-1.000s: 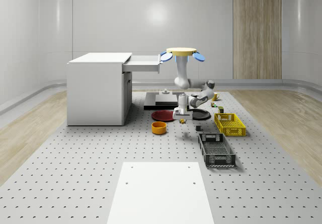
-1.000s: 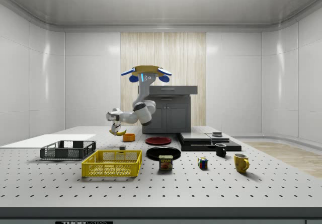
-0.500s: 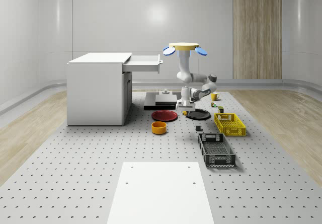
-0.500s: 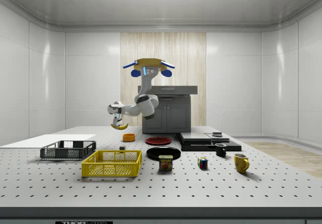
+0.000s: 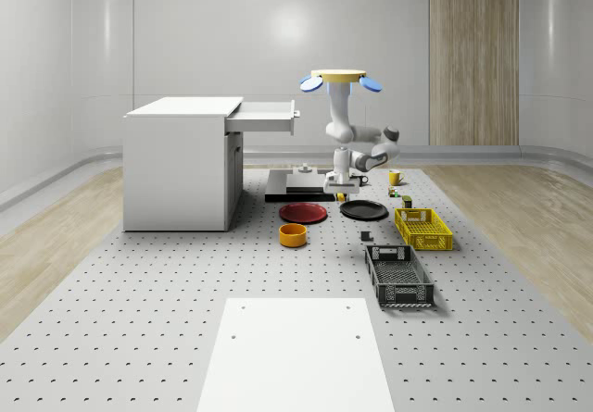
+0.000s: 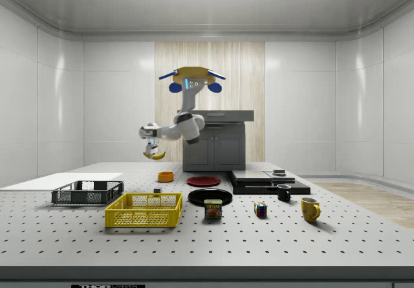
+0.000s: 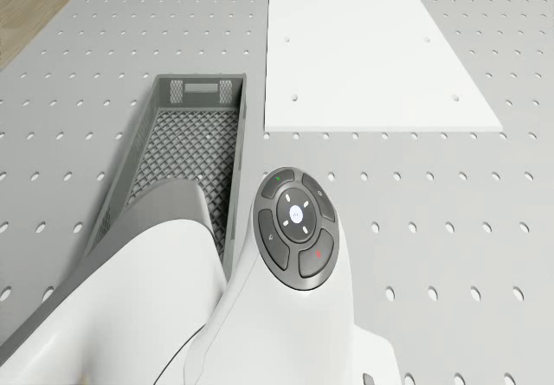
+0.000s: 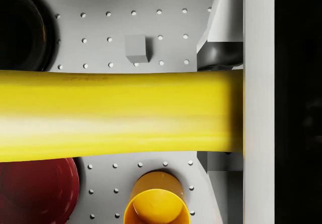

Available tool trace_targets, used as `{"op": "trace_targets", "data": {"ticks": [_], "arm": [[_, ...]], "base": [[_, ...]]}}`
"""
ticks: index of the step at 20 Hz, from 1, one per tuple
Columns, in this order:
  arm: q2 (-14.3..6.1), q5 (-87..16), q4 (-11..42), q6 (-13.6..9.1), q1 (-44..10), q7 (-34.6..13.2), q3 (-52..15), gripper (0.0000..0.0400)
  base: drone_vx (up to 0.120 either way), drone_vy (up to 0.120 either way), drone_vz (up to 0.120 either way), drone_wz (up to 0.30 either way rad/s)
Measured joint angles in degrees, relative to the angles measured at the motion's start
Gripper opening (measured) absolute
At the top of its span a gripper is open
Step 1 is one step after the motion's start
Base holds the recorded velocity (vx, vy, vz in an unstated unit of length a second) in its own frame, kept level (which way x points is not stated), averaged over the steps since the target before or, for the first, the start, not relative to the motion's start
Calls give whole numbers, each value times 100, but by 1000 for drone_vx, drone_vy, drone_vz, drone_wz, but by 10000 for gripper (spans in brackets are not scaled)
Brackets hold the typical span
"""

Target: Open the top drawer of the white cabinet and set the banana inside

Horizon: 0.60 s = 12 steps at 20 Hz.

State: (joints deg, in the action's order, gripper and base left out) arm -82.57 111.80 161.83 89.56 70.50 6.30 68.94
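Whole-scene view: the drone, a flat yellow disc with blue rotors, hovers in the air to the right of the white cabinet, above the far part of the perforated grey desk. Its glossy white arm bends down to the tool, which hangs above the desk, gripping the banana. From the wrist the banana is a smooth yellow bar lying across the frame, clamped between the fingers.

The boxy cabinet's top drawer stands pulled out toward the drone; its inside cannot be seen. Below the tool lie a round red plate, a black plate and a small orange bowl. Nearer, on the right, sit a yellow mesh basket and a dark grey lattice crate; both are empty. A flat white panel lies at the near edge.
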Motion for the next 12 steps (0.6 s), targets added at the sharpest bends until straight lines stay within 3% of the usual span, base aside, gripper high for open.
{"op": "trace_targets", "data": {"ticks": [12], "arm": [[-11,-7,0,10,5,12,4,193]], "base": [[-120,0,120,0]]}}
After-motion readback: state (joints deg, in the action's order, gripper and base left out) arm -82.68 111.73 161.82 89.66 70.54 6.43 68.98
